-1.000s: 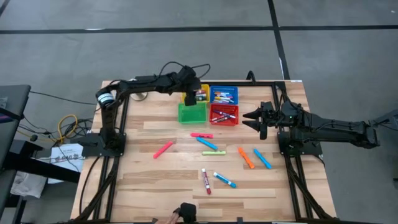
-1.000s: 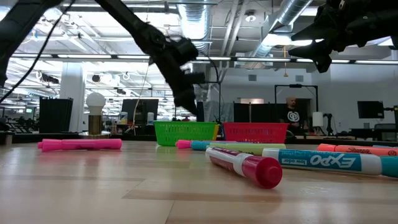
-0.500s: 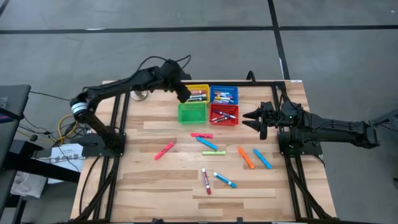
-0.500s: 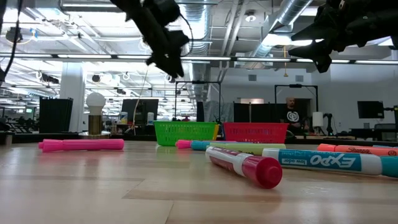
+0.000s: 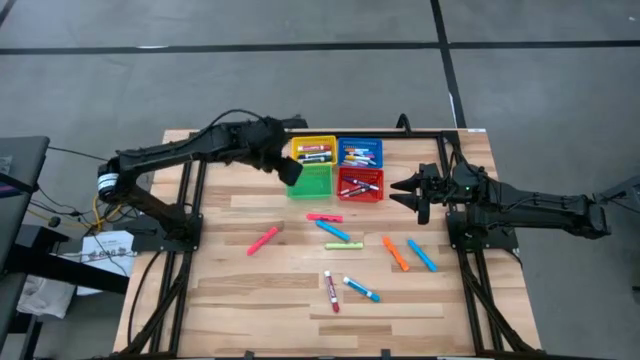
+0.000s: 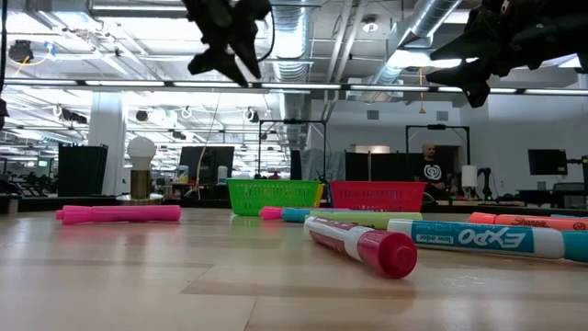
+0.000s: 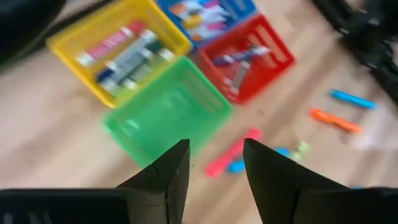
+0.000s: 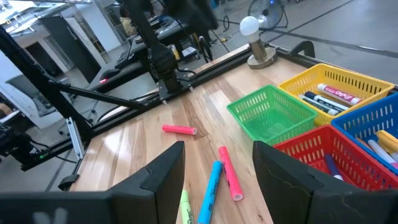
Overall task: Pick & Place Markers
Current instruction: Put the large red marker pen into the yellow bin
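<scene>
Several markers lie flat on the wooden table: a pink one, a pink, a blue and a yellow-green one mid-table, an orange and a blue one to the right, and a red-capped one toward the near edge. More markers lie in the yellow basket, the blue basket and the red basket. My left gripper hangs open and empty, high over the green basket's left edge. My right gripper waits open to the right of the red basket.
The four baskets stand together in a square at the table's far middle. A lamp with a round bulb stands at the far left edge. Black frame rails run along the table's left and right sides. Bare wood lies at the near left.
My left gripper has risen from low over the yellow basket and drawn back toward the table's left and a little toward the near edge. Its wrist has rolled on the way. The markers on the table have not moved.
</scene>
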Robot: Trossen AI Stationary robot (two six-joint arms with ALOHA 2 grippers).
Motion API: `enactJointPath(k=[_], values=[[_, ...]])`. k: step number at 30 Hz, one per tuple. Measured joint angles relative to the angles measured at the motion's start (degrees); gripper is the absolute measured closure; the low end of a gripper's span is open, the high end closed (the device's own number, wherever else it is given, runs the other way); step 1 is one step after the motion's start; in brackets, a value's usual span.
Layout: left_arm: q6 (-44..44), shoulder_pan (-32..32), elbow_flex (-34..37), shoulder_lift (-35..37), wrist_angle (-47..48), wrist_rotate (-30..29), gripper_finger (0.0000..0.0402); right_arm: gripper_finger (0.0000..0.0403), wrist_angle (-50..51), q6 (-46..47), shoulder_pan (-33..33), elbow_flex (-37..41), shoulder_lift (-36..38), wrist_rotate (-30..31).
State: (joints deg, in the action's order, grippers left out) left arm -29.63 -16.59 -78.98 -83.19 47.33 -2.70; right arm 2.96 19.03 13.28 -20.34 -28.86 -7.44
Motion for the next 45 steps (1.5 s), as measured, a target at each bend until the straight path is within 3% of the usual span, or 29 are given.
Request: enactJointPath(k=[14, 20, 45], values=[[-18.1, 16.5, 0.0, -0.3, -1.5, 1.2, 0.0252, 0.0225, 0.0, 0.3, 0.0, 0.0, 0.0, 0.0], [-29.3, 22.0, 0.0, -1.7, -3.0, -0.4, 0.0252, 0.0225, 0.0, 6.8, 0.0, 0.0, 0.0, 0.0], [-64.1, 37.4, 0.0, -19.9, -18.2, -1.5, 0.0252, 0.0225, 0.0, 6.9, -0.1, 0.0, 0.0, -0.1]])
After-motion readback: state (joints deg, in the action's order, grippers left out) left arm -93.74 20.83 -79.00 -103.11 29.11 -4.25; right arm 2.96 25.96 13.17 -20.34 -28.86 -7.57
